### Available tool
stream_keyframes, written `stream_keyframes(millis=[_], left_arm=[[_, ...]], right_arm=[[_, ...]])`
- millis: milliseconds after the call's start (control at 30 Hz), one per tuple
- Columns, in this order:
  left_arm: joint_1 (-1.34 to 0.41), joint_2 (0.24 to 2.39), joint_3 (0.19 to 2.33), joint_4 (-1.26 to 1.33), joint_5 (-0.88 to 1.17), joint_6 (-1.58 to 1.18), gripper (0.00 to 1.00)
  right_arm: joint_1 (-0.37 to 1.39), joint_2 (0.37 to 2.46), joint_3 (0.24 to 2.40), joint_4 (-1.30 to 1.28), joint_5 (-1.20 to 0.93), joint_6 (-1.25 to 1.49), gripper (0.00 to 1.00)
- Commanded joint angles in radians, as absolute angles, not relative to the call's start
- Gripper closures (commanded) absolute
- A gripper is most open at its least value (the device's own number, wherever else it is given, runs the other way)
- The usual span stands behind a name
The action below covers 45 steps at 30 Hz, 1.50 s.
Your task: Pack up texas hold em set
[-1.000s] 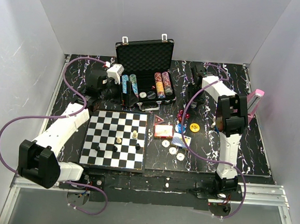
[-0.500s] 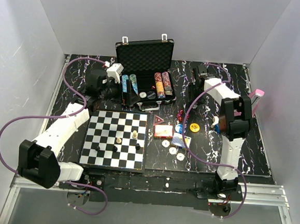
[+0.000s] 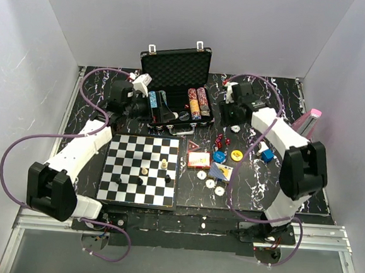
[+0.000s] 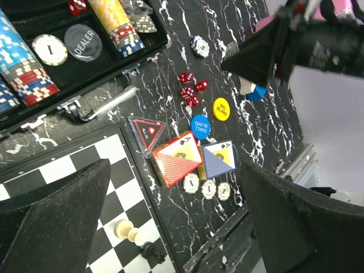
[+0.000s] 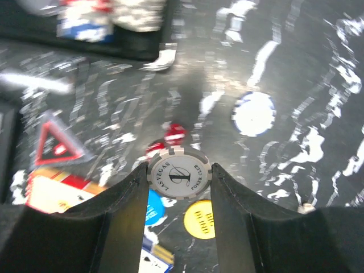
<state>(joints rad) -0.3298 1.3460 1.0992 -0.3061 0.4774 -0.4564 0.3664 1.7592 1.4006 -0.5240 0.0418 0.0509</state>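
ROBOTICS LAB TEST CELL: Plain white panels [image 3: 42, 68] box in a black marble-print tabletop [image 3: 286, 100] on three sides. The left arm [image 3: 73, 156] and right arm [image 3: 277, 134], white w/ black joints, are bolted by an aluminium rail [image 3: 326, 239] at the bench's near edge, and purple cables [image 3: 2, 163] loop off both. Staged props cover the bench. A chessboard [image 3: 140, 171] lies nearer the bases than the left pincer [image 3: 159, 112], an open poker case [image 3: 175, 66] sits under and behind that pincer, and a pink metronome [image 3: 310, 120] stands well right of the right pincer [image 3: 233, 115].
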Motion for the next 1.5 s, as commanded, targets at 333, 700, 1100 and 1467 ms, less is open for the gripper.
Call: stream_keyframes(millis=[333,700,1100,1467], left_arm=[[-0.33,1.422,1.082,-0.203,0.612,-0.635,0.02],[-0.354,1.443,1.061,-0.103,0.744,-0.66,0.09],[-0.448,1.505,1.083,-0.071,0.828,-0.646,0.22],[-0.48,1.548,1.097,-0.072,0.876,-0.644,0.59]], right_arm=[[0.702,1.39,1.2,-0.308,-0.143,-0.086,0.99],[0.782,1.387,1.224,-0.308,-0.152,-0.106,0.99],[0.792,1.393,1.23,-0.311,-0.138,-0.115,0.99],[0.793,1.404,1.233,-0.31,-0.13,-0.123,0.99]])
